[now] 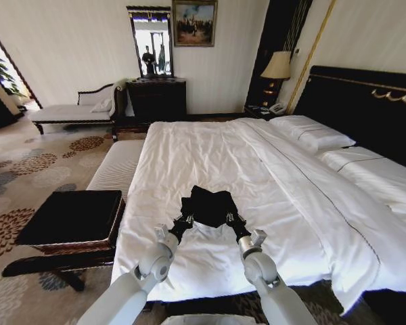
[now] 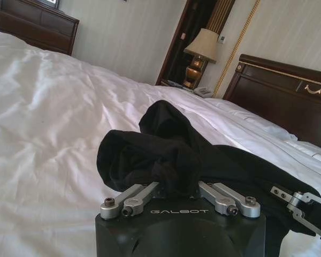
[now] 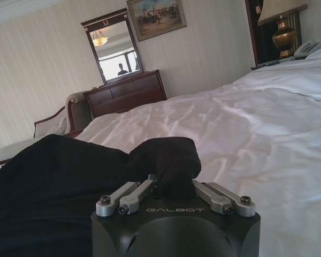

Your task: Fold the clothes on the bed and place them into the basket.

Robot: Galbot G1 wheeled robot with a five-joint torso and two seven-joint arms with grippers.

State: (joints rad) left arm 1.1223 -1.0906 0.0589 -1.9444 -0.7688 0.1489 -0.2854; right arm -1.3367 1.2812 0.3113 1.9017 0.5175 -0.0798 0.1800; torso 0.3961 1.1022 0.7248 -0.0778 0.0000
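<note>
The clothes [image 1: 207, 205], a black T-shirt, are held up bunched above the white duvet of the bed [image 1: 257, 169] near its foot. My left gripper [image 1: 185, 221] is shut on the shirt's left side and my right gripper [image 1: 231, 220] on its right side. In the left wrist view the black fabric [image 2: 160, 150] bulges out of the left gripper [image 2: 176, 186] and hides the fingertips; the right gripper [image 2: 306, 208] shows beside it. In the right wrist view the cloth [image 3: 69, 176] runs into the right gripper [image 3: 174, 184]. The basket [image 1: 73, 218], brown wicker with a flat black top, stands on the floor left of the bed.
A white-cushioned bench [image 1: 118, 166] stands along the bed's left side beyond the basket. A dark dresser [image 1: 157, 98] with a mirror, a chaise [image 1: 74, 108] and a bedside lamp [image 1: 277, 68] line the far wall. Patterned carpet [image 1: 34, 169] spreads to the left.
</note>
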